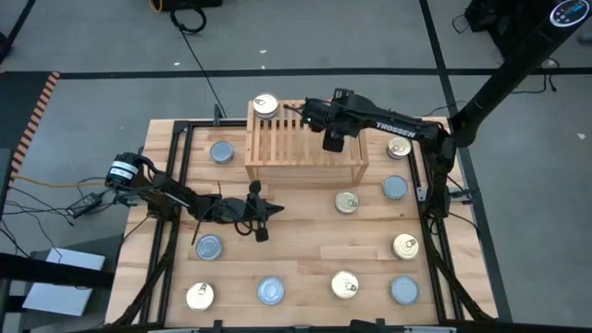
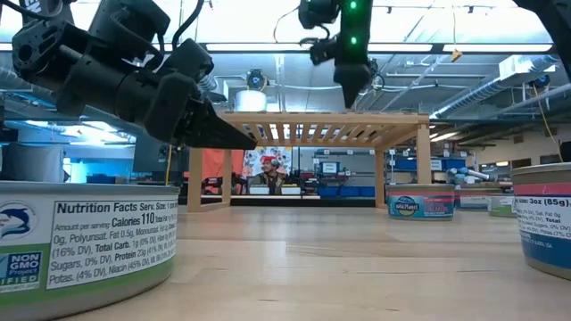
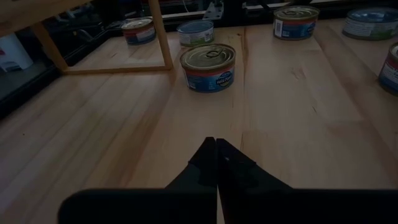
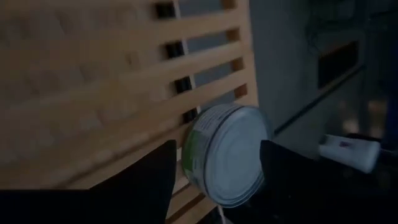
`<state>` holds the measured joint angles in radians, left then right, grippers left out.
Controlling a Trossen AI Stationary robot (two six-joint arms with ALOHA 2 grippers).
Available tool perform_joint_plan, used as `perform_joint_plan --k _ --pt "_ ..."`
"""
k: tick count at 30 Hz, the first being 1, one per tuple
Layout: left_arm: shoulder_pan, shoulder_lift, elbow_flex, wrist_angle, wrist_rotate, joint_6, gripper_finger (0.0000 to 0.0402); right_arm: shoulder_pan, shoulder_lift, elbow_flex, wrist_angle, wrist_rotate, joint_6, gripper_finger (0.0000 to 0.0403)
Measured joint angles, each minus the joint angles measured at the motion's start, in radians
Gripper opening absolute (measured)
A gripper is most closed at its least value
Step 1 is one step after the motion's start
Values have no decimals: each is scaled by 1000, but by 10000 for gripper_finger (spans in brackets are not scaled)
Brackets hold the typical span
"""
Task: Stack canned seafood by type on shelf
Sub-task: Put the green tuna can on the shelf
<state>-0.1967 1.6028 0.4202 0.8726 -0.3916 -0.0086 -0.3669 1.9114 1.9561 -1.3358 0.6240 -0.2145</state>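
**Right pincer over shelf, left pincer clenched**

High view: shelf [image 1: 305, 139] at table [image 1: 296, 268] far side; one gold-top tin [image 1: 265, 105] on its far-left corner. Right pincer [image 1: 298, 115] well to the right of that tin, arm reads "TROSSEN". Other tins scattered on planks, labels unreadable.

Low view: near tin [image 2: 80, 245] cut off, "Nutrition Facts", "NON GMO".

Left wrist: left pincer [image 3: 216, 149] clenched, empty, above table.

Right wrist: fingers [image 4: 149, 180] spread, tin beyond them.

A short round tin with a pale top [image 4: 227, 155] rests on the light wooden slatted shelf top [image 4: 93, 93], near a shelf corner. The right gripper [image 4: 217, 180] is well to the right of it: dark fingers [image 4: 146, 180] spread.
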Motion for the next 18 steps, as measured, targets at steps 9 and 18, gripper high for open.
perform_joint_plan --k 9,18 --pt "0 0 0 -3 0 0 0 -41 -1 158 -42 -108 50 80" --pt "-2 0 0 -4 0 1 0 -149 0 104 -57 -264 147 18"
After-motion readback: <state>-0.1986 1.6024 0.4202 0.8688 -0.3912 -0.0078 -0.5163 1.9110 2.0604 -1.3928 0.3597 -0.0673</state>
